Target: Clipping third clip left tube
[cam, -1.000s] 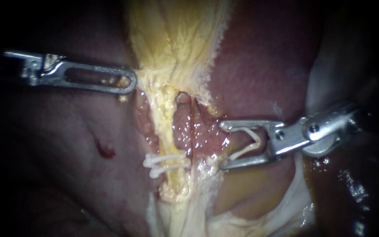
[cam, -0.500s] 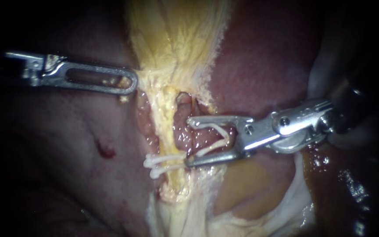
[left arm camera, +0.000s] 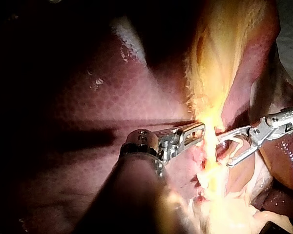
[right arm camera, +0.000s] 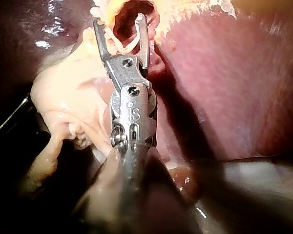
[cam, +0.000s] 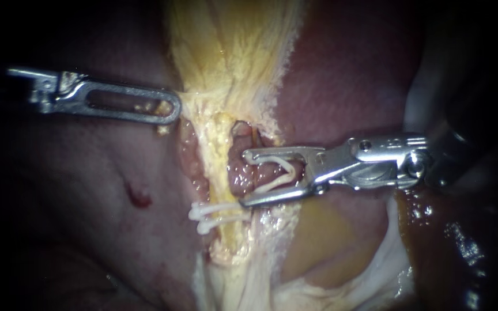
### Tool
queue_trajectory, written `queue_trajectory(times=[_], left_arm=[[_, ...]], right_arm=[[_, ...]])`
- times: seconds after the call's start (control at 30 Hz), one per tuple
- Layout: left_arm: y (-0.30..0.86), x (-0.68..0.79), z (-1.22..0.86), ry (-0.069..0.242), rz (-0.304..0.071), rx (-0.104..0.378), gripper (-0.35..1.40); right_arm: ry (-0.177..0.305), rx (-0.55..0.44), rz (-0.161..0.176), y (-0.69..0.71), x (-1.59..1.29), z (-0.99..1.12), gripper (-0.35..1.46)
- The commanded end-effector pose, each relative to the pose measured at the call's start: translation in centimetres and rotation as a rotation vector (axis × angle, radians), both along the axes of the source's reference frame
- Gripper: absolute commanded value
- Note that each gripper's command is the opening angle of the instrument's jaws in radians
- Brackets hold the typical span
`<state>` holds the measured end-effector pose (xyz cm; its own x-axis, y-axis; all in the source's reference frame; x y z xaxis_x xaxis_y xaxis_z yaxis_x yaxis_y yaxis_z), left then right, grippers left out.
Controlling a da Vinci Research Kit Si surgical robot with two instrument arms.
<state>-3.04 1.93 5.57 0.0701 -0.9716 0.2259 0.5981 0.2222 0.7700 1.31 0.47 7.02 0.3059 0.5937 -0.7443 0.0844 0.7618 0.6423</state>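
The left tube (cam: 219, 167) is the pale yellow strand that runs up from the two seated clips (cam: 217, 214) toward the yellow tissue (cam: 231, 57) above them. Its long axis lies nearly square to the shaft of my right instrument (cam: 243, 178).

That instrument comes in just above the two seated clips, almost level. Its pincer stands wide, with both jaws bearing on the legs of the loaded clip (cam: 288, 173), a white V with its mouth toward the tube. The tips lie just beside the tube, on the side my shaft comes from. The lower tip lies close above the seated clips' near ends, and the upper tip is farther up the strand. What shows between them is glistening pink tissue (cam: 238, 170), not the yellow strand itself.

As I judge it, the tube is straight ahead of the pincer's mouth and not yet inside it. The move in hand is a short advance along the shaft's own line until both clip legs pass the strand, staying clear above the seated clips. The right wrist view shows the open V held true in the pincer, but it does not show the yellow strand plainly.

My left instrument (cam: 171, 109) lies well above the seated clips, its tip at the edge of the yellow tissue, well apart from the clipping site. The right instrument is much the nearer arm.
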Motion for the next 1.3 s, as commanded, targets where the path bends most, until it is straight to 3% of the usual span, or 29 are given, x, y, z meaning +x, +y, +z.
queue_trajectory(times=[0.03,0.33,0.7,0.93,1.13,1.3], left_arm=[[0.00,0.00,0.00,0.000,0.000,0.000,-0.35],[0.00,0.00,-0.01,0.000,0.000,0.000,-0.35],[0.00,0.00,-0.01,0.000,0.000,0.000,-0.35],[0.00,0.00,-0.01,0.000,0.000,0.000,-0.35],[0.00,-0.01,-0.01,0.000,0.000,0.000,-0.35],[0.00,-0.01,0.00,0.000,-0.001,0.000,-0.35]], right_arm=[[-0.002,0.009,-0.001,0.01,0.00,0.02,0.49],[0.003,0.042,-0.006,0.04,0.06,0.05,0.49],[0.046,0.095,-0.042,-0.01,0.29,0.10,0.49],[0.086,0.125,-0.066,-0.12,0.45,0.14,0.49],[0.151,0.167,-0.071,-0.13,0.60,0.12,0.49],[0.174,0.180,-0.067,-0.14,0.72,0.08,0.49]])
